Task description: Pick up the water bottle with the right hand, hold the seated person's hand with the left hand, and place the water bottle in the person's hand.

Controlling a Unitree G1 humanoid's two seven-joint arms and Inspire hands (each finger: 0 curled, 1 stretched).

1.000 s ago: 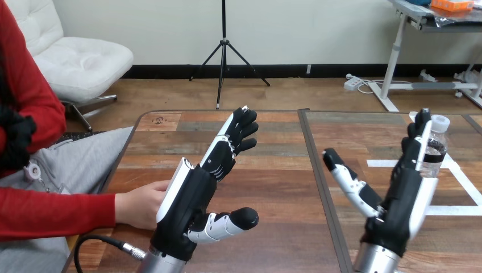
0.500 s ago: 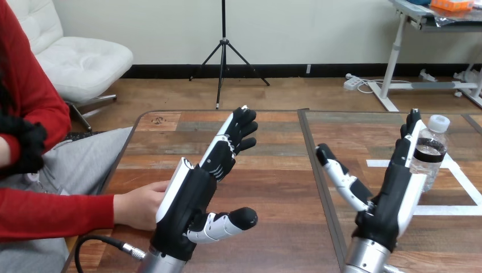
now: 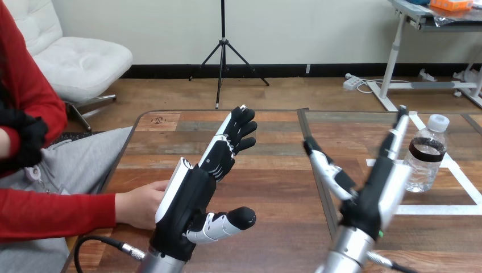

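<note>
A clear water bottle (image 3: 425,154) with a white cap and a dark band stands upright at the table's right, inside a square of white tape (image 3: 465,183). My right hand (image 3: 372,190) is open, fingers stretched forward, just left of the bottle and apart from it. My left hand (image 3: 196,187) is open over the table's left part, fingers stretched forward, thumb out to the right. The person's hand (image 3: 139,203), in a red sleeve, rests on the table's left edge, right behind my left palm; I cannot tell whether they touch.
The table (image 3: 273,170) is two wooden tops joined by a dark seam down the middle. A black cable (image 3: 99,242) runs along the near left corner. The person's lap lies beyond the left edge.
My right hand has moved left, away from the bottle, which now stands fully in sight. My left hand and the person's hand on the table have stayed put.
</note>
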